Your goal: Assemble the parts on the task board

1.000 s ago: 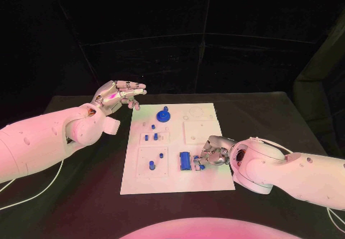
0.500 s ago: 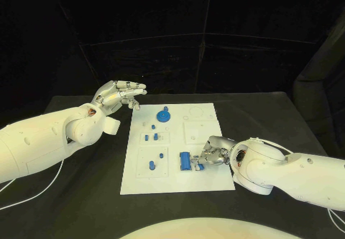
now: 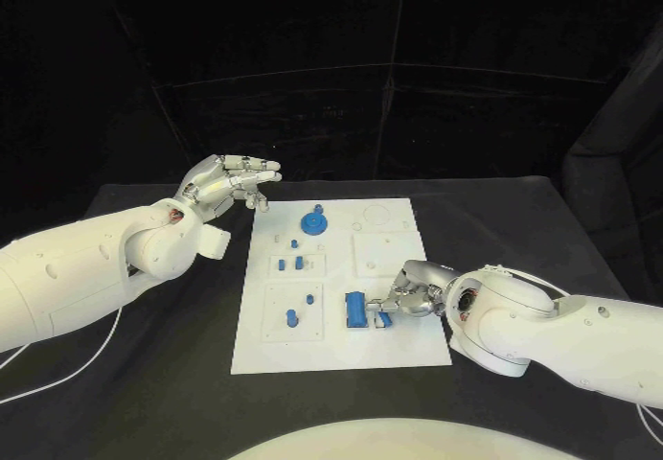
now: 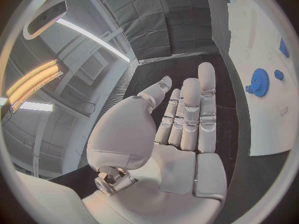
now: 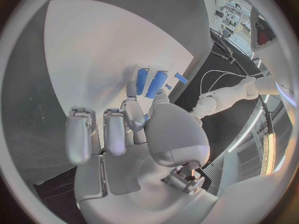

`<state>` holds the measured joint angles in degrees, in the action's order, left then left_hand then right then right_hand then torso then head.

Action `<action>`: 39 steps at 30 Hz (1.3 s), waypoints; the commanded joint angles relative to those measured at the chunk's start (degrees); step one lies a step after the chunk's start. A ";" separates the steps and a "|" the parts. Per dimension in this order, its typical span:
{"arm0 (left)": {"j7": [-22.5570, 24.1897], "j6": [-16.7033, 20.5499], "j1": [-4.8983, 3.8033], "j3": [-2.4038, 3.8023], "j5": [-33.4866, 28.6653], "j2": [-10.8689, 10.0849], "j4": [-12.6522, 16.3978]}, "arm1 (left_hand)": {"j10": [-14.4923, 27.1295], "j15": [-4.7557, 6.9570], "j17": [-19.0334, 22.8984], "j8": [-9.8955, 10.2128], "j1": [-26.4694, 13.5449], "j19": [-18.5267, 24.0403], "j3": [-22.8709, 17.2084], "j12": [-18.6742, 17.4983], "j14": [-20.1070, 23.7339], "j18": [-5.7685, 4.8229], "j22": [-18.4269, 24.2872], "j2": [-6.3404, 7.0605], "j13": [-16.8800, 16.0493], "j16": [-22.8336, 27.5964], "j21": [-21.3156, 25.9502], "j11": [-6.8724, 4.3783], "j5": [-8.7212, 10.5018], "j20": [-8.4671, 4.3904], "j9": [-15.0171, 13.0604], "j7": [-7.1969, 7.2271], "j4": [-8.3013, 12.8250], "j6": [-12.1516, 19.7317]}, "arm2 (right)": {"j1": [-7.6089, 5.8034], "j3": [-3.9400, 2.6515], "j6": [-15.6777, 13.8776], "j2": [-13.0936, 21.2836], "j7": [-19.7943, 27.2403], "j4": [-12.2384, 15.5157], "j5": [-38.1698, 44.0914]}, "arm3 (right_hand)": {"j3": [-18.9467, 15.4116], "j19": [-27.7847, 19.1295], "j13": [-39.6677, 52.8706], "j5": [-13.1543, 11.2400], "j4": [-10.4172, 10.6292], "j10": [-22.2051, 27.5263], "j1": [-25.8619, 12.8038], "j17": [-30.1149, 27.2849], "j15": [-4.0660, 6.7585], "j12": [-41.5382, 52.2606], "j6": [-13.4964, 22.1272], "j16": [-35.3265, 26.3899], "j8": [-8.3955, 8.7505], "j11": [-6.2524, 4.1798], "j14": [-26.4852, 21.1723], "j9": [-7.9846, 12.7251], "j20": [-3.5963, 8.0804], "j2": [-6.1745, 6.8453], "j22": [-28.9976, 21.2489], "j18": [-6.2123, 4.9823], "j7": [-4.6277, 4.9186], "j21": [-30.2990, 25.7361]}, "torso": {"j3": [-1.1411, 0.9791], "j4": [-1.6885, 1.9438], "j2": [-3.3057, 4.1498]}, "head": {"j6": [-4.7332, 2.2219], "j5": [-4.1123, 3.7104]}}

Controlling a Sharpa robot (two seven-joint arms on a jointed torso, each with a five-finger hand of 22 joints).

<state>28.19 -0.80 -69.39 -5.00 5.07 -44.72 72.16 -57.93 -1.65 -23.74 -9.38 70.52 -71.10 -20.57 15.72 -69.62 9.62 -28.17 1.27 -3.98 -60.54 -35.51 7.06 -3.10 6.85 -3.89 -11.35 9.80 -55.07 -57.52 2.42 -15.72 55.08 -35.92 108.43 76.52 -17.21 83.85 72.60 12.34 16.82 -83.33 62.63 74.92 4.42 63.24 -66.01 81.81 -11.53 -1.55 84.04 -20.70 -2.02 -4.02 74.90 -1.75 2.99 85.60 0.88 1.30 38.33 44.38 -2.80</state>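
right hand (image 3: pixel 410 295) edged off blue part (image 3: pixel 356 310), fingers curled | left hand (image 3: pixel 225 180) open, empty

The right hand (image 5: pixel 134 149) fingers (image 5: pixel 132 112) touch blue parts (image 5: pixel 156 83) on the task board (image 5: pixel 99 55).

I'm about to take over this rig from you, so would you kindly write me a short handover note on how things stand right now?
Left hand: raised off the far left corner of the task board, fingers apart, holding nothing.
Right hand: low over the board's near right part, fingertips at the blue cylinders; whether it grips one I cannot tell.
Parts: blue gear at the far end of the board, small blue pieces mid-left, another piece in the near-left recess.
Done: cannot judge; several parts sit on the board.
Left: settle the cylinders, then the remaining parts.
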 commanded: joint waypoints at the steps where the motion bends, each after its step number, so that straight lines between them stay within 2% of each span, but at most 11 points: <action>1: 0.14 -0.59 -0.08 0.05 -0.24 0.04 0.00 | 0.25 -0.08 0.09 -0.20 0.28 -0.08 0.30 0.15 0.31 0.80 0.09 -0.29 0.00 -0.29 0.33 0.03 0.16 0.29 -0.05 0.01 -0.02 0.22 | -0.05 -0.01 0.53 0.47 1.10 0.68 -0.11 | -0.29 2.67 0.02 -0.23 -0.09 0.04 -0.50 1.70 0.30 -0.09 -0.39 0.32 0.22 0.32 3.51 -0.11 0.16 -0.21 11.22 0.37 0.03 0.28 | -0.01 -0.06 -0.04 | 0.02 -0.09; 4: 0.13 -0.59 -0.08 0.05 -0.24 0.05 -0.05 | 0.25 -0.08 0.09 -0.20 0.28 -0.08 0.30 0.15 0.31 0.80 0.09 -0.29 0.00 -0.29 0.33 0.03 0.16 0.29 -0.05 0.01 -0.02 0.22 | -0.05 -0.01 1.21 0.70 1.25 0.94 -0.64 | -0.24 2.70 0.05 -0.11 -0.12 0.02 -0.49 1.78 0.31 -0.07 -0.44 0.37 0.21 0.31 3.53 -0.16 0.17 -0.47 11.26 0.38 0.01 0.32 | -0.02 -0.13 -0.10 | 0.03 -0.07; 11: 0.12 -0.62 -0.08 0.04 -0.24 0.10 -0.12 | 0.25 -0.08 0.09 -0.20 0.28 -0.08 0.30 0.15 0.31 0.80 0.09 -0.29 0.00 -0.29 0.33 0.03 0.16 0.29 -0.05 0.01 -0.02 0.22 | -0.05 -0.01 2.11 0.85 1.51 1.32 -1.71 | -0.15 2.79 0.11 0.10 -0.14 -0.04 -0.49 1.93 0.33 -0.01 -0.53 0.45 0.20 0.27 3.56 -0.29 0.19 -1.10 11.36 0.42 -0.03 0.42 | 0.00 0.05 -0.09 | -0.06 -0.25; 24: 0.10 -0.48 -0.08 0.04 -0.24 0.05 -0.10 | 0.25 -0.08 0.09 -0.20 0.28 -0.08 0.30 0.15 0.31 0.80 0.09 -0.29 0.00 -0.29 0.33 0.03 0.16 0.29 -0.05 0.01 -0.02 0.22 | -0.06 -0.01 2.48 1.10 2.02 1.14 -2.14 | -0.04 2.79 0.18 0.93 -0.43 -0.10 0.29 1.91 0.37 -0.01 -0.53 0.44 0.28 0.23 3.55 -0.51 0.22 -1.81 11.38 0.42 -0.07 0.42 | 0.07 -0.02 -0.02 | -0.08 -0.29; 27: 0.09 -0.46 -0.08 0.04 -0.24 0.02 -0.07 | 0.25 -0.08 0.09 -0.20 0.28 -0.08 0.30 0.15 0.31 0.80 0.09 -0.29 0.00 -0.29 0.33 0.03 0.16 0.29 -0.05 0.01 -0.02 0.22 | -0.06 -0.01 3.04 1.43 1.98 1.02 -1.48 | 0.14 2.80 0.20 1.11 -1.49 -0.12 2.98 1.98 0.40 -0.11 -0.53 0.46 0.38 0.20 3.55 -0.77 0.26 -1.32 11.40 0.42 -0.09 0.43 | 0.06 0.07 -0.02 | -0.09 -0.37; 30: 0.08 -0.45 -0.08 0.04 -0.24 0.01 -0.07 | 0.25 -0.08 0.09 -0.20 0.28 -0.08 0.30 0.15 0.31 0.80 0.09 -0.29 0.00 -0.29 0.33 0.03 0.16 0.29 -0.05 0.01 -0.02 0.22 | -0.06 -0.01 3.94 1.64 2.02 1.02 -0.97 | 0.80 2.81 0.28 1.48 -3.65 -0.14 6.58 2.06 0.45 -0.10 -0.50 0.50 0.46 0.15 3.56 -0.96 0.30 -0.77 11.43 0.42 -0.13 0.44 | 0.03 0.11 -0.01 | -0.12 -0.32; 33: 0.08 -0.43 -0.08 0.04 -0.24 0.00 -0.09 | 0.25 -0.08 0.09 -0.20 0.28 -0.08 0.30 0.15 0.31 0.80 0.09 -0.29 0.00 -0.29 0.33 0.03 0.16 0.29 -0.05 0.01 -0.02 0.22 | -0.06 -0.01 4.83 1.72 2.15 1.10 -0.67 | 1.20 2.80 0.28 0.79 -5.56 -0.13 9.36 2.10 0.47 -0.19 -0.51 0.51 0.51 0.15 3.56 -1.11 0.33 -0.21 11.43 0.42 -0.10 0.42 | 0.00 0.07 -0.01 | -0.07 -0.28; 39: 0.05 -0.39 -0.08 0.04 -0.24 -0.01 -0.13 | 0.25 -0.08 0.09 -0.20 0.28 -0.08 0.30 0.15 0.31 0.80 0.09 -0.29 0.00 -0.29 0.33 0.03 0.16 0.29 -0.05 0.01 -0.02 0.22 | -0.06 -0.01 5.74 1.67 2.26 1.15 -0.36 | 1.21 2.84 0.26 -0.55 -6.73 -0.13 10.80 2.14 0.44 -0.31 -0.58 0.51 0.58 0.17 3.56 -1.27 0.32 0.05 11.49 0.44 -0.06 0.47 | 0.02 -0.04 0.01 | -0.09 -0.25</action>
<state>28.05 -0.79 -69.39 -5.00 5.07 -44.75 71.99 -57.94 -1.65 -23.75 -9.37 70.52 -71.10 -20.57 15.72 -69.62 9.63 -28.14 1.26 -3.98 -60.54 -35.51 7.06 -3.10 6.85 -3.89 -11.35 9.80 -55.08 -57.53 2.42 -11.66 56.77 -34.30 109.45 75.37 -16.02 83.85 72.82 12.00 10.42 -83.32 73.14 74.91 4.42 63.23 -66.21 82.02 -11.30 -1.53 84.05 -21.90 -2.03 -3.91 74.90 -1.75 2.79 85.82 0.90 1.36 38.34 44.27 -3.07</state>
